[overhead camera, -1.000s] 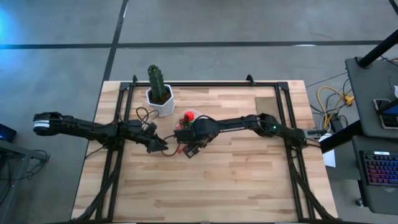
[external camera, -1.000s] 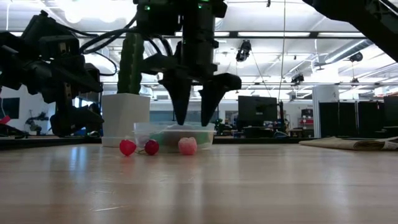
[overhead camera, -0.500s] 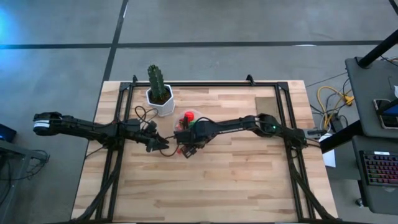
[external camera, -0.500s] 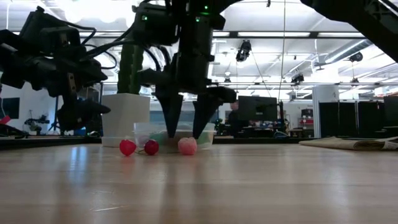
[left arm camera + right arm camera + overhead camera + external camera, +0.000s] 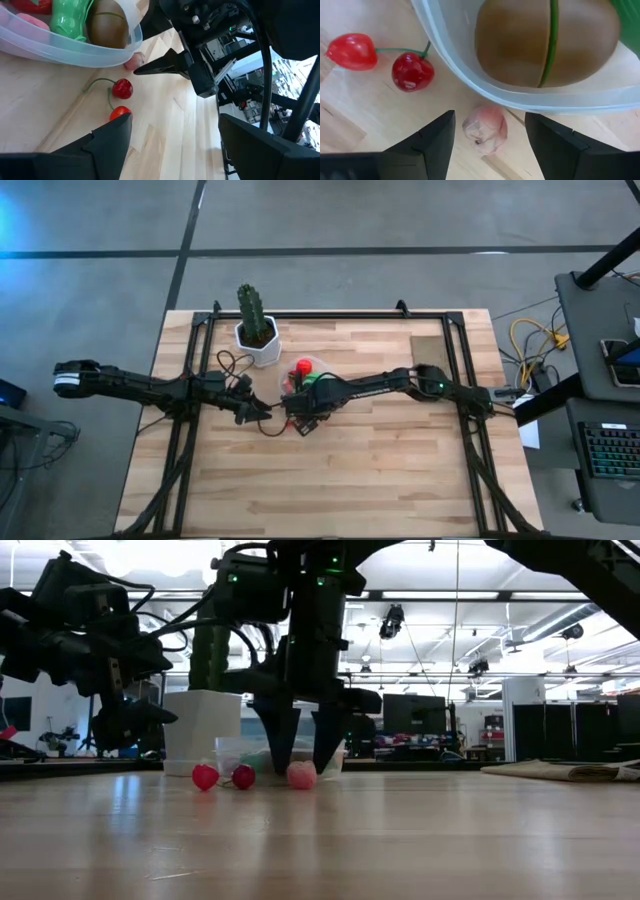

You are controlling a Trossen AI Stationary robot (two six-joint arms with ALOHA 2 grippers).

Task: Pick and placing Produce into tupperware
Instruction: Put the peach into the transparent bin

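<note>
The clear tupperware [image 5: 300, 376] stands near the table's middle and holds a brown oval [image 5: 545, 45], green pieces and a red ball. A small pink piece [image 5: 485, 128] lies on the table just outside its wall, with two red cherries [image 5: 412, 71] on green stems beside it. My right gripper [image 5: 300, 768] is open and low over the pink piece [image 5: 301, 776], one finger on each side, touching nothing. My left gripper [image 5: 265, 412] is open and hovers just left of the cherries [image 5: 122, 88].
A green cactus in a white pot [image 5: 255, 330] stands beyond the tupperware, toward the far left. A flat brownish cloth [image 5: 560, 770] lies at the far right of the table. The near half of the wooden tabletop [image 5: 330, 480] is bare.
My right gripper has come down from above the tupperware's near wall toward the table. Its open fingers now reach down on either side of the pink piece. The produce and the tupperware have stayed in place.
</note>
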